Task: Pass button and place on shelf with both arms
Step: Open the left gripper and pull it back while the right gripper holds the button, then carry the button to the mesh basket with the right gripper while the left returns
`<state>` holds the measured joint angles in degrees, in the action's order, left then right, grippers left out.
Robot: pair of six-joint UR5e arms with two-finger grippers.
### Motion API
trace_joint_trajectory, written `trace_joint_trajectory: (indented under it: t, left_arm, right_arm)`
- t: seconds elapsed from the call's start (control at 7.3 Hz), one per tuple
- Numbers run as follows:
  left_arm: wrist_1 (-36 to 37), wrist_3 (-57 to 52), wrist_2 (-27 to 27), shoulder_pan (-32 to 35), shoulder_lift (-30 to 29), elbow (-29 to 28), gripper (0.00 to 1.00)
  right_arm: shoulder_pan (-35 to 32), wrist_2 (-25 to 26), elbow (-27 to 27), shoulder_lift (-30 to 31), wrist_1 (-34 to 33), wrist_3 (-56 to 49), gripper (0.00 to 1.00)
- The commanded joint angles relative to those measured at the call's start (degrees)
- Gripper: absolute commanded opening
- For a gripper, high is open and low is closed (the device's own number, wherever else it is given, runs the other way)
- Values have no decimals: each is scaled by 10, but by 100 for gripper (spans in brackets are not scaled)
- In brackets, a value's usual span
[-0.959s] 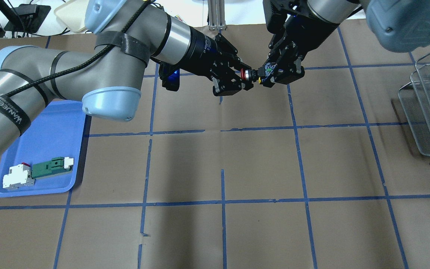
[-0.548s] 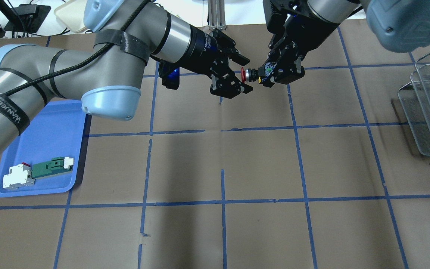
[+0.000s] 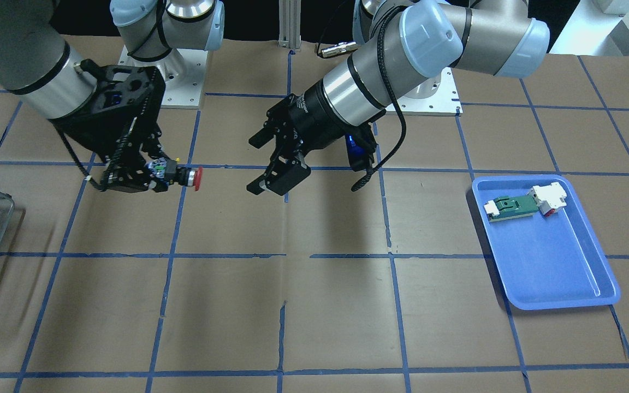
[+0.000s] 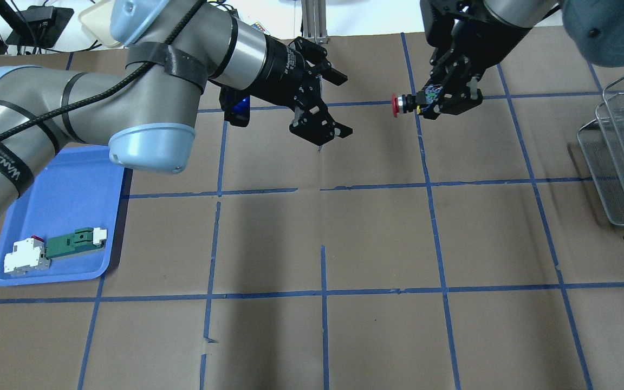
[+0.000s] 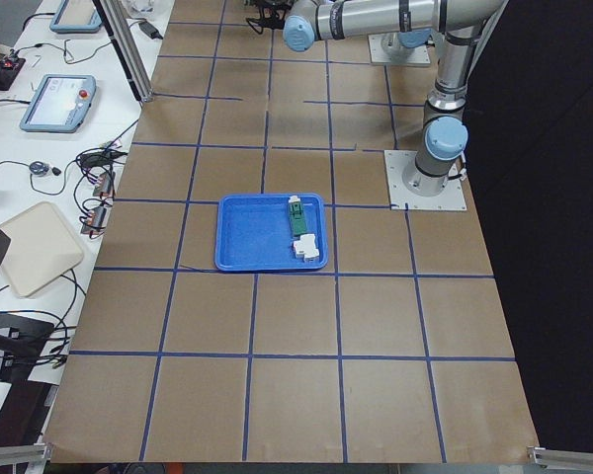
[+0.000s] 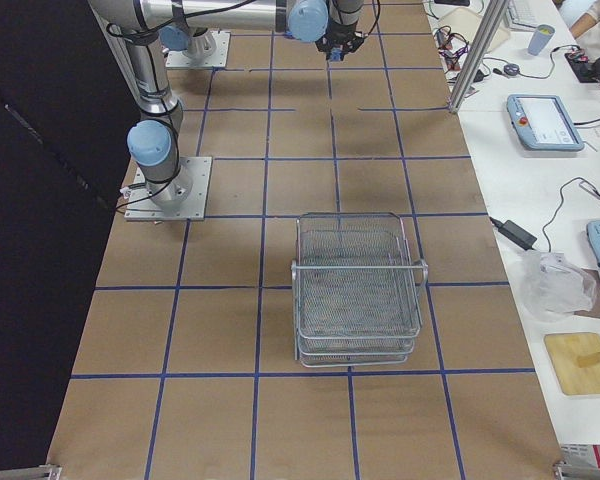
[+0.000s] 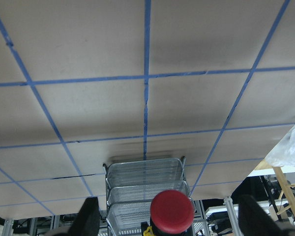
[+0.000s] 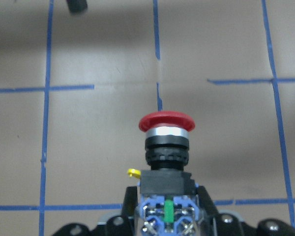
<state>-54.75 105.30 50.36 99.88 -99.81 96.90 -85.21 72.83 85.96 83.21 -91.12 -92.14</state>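
The button [image 4: 398, 104], red cap, black collar, pale contact block, is held level in the air by my right gripper [image 4: 427, 104], which is shut on its contact block. The cap points toward my left gripper [image 4: 343, 106], which is open, empty and a clear gap away. The front-facing view shows the same: button [image 3: 190, 178], right gripper [image 3: 162, 176], left gripper [image 3: 254, 165]. The right wrist view shows the button [image 8: 166, 142] upright in its jaws. The left wrist view shows the red cap [image 7: 172, 210] before the wire shelf [image 7: 146, 189]. The shelf [image 4: 623, 157] stands at the table's right edge.
A blue tray [image 4: 68, 189] at the left holds a flat green-and-white part [image 4: 76, 242] and a white block [image 4: 26, 257]. The table is brown paper with a blue tape grid. The shelf also shows in the right side view [image 6: 358, 290].
My left gripper opened off the button's cap and drew back to the left. My right arm moved right with the button, widening the gap.
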Motion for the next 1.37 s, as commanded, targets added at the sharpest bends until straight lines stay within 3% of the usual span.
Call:
trace_joint_trajectory:
  t: [0.0,0.27,0.55,0.82,0.96,1.23]
  left_arm:
    - [-31,-174,102,-71,2,0,98]
    - [-88,-361,162,-127,9,1,98]
    - [-162,-616,324,-142,44,-12,100]
    - [-220,-782,330,-142,98,-7,100]
    - [-262,-797,332,-143,118,-12,100]
    - [-275,-797,331,-137,144,-14,100]
  right_arm:
    - [108,24,3,-3,-3,-41,0]
    - [227,44,3,-17,-10,-177,0]
    - [337,46,2,-35,-21,-316,0]
    - [417,46,3,-63,-32,-396,0]
    - [421,48,3,-90,-65,-400,0]
    - [421,68,2,-107,-85,-391,0]
